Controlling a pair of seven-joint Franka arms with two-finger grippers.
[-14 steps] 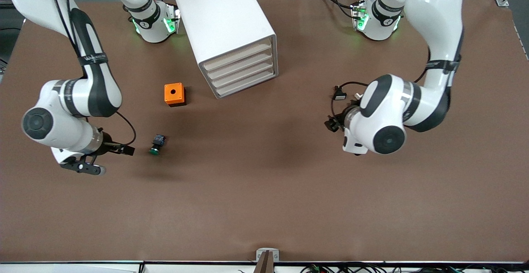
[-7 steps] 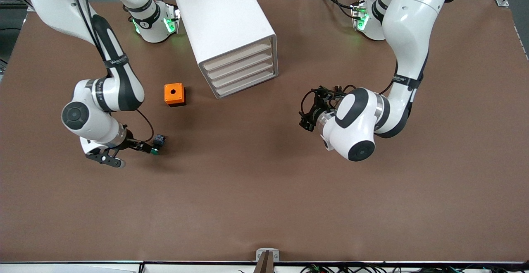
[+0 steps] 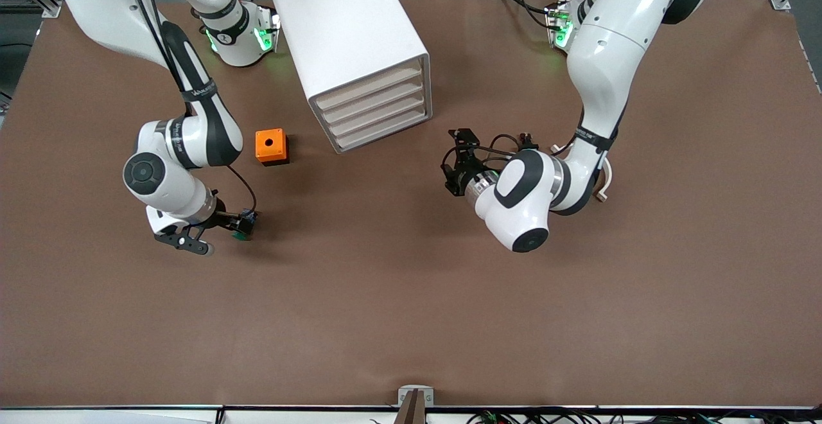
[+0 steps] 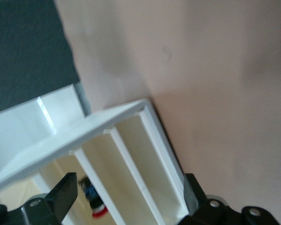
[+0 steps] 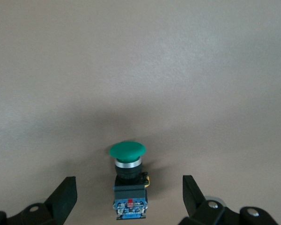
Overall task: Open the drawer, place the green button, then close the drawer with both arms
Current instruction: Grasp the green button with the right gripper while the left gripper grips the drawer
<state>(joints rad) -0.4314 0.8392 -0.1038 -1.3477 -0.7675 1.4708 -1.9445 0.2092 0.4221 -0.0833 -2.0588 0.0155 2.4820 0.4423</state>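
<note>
Right gripper (image 5: pixel 126 194), fingers wide, straddles the button (image 3: pixel 243 226) near the cabinet (image 3: pixel 359 51); left gripper (image 4: pixel 129 197), also wide, faces its drawers; an off-centre close could tip the button

From the front camera my right gripper (image 3: pixel 239 226) sits tucked under my own wrist, and it covers most of the button (image 3: pixel 243 227); only a scrap of green cap and blue body peeks out. In my right wrist view the roots of my fingers (image 5: pixel 64 197) run off the picture's edge. My left gripper (image 3: pixel 457 168) is a dark tangle of cable and bracket from the front, its fingertips too small to make out. My left wrist view crops the cabinet (image 4: pixel 107 154), so I cannot tell which drawer is which, and a small blue-and-red blur between my fingers (image 4: pixel 63 194) stays unidentifiable. Both upper arms are cut off along the top.
</note>
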